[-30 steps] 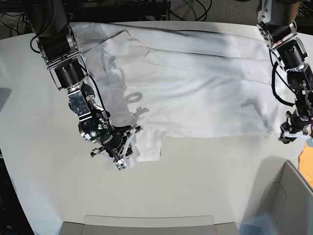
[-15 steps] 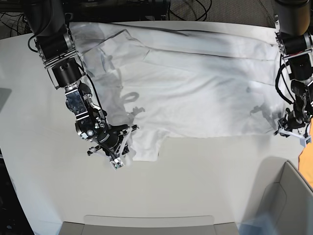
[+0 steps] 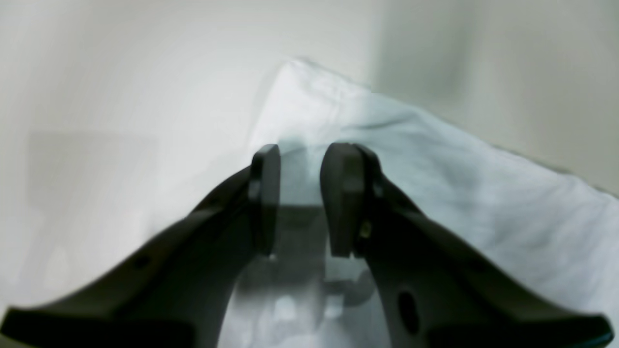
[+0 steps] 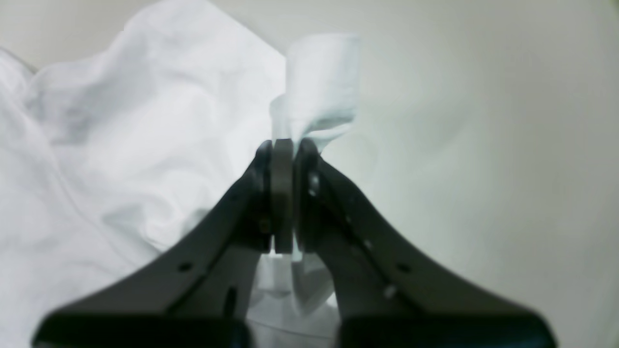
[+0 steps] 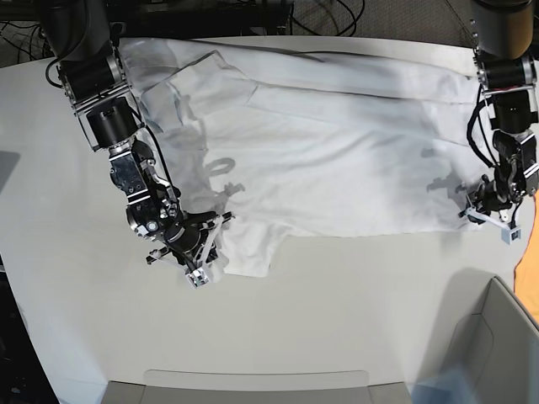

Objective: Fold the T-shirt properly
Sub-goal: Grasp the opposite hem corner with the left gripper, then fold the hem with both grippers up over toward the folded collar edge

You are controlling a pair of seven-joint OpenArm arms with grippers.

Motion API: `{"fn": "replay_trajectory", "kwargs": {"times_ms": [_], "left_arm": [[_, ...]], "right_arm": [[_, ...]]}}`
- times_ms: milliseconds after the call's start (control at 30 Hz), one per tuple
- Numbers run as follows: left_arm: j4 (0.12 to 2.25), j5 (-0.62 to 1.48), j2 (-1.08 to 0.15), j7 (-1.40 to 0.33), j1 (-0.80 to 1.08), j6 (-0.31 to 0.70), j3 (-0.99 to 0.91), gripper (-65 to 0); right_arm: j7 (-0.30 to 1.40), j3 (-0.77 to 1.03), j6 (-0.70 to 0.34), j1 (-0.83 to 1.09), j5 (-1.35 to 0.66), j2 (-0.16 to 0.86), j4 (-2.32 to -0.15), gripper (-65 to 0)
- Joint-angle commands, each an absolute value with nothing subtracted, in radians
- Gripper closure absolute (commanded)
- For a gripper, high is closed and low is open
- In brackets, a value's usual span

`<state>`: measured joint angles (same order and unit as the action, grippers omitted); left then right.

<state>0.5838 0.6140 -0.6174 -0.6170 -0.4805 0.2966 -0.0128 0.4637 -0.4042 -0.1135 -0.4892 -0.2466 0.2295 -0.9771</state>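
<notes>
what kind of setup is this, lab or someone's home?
Likely a robotics lab bench: two bare metal arms with exposed wiring work a plain white T-shirt on a bare white rounded table, with loose black cables on the floor behind.

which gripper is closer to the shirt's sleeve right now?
Right. The right gripper is shut on the sleeve edge of the T-shirt. The left gripper is open at the far hem corner, across the shirt's full width.
</notes>
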Motion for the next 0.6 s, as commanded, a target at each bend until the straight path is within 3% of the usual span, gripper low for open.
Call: {"fn": "replay_trajectory", "kwargs": {"times_ms": [0, 300, 367, 467, 567], "left_arm": [[0.564, 0.615, -0.624, -0.615, -0.506, 0.294, -0.013, -19.1], [0.504, 0.613, -0.591, -0.633, -0.498, 0.308, -0.012, -18.5], [0.515, 0.613, -0.575, -0.665, -0.498, 0.367, -0.012, -14.4], [0.535, 0.613, -0.567, -0.710, -0.496, 0.420, -0.010, 0.0], [0.538, 0.613, -0.567, -0.719, -0.495, 0.444, -0.010, 0.0]], "right_arm": [[0.440, -0.400, -0.119, -0.521, -0.249, 0.242, -0.992, 0.0], [0.440, -0.400, -0.119, -0.519, -0.254, 0.248, -0.995, 0.0], [0.440, -0.400, -0.120, -0.519, -0.254, 0.248, -0.995, 0.0], [0.440, -0.400, -0.120, -0.519, -0.254, 0.249, -0.995, 0.0], [0.440, -0.400, -0.120, -0.519, -0.254, 0.249, -0.997, 0.0]]}}
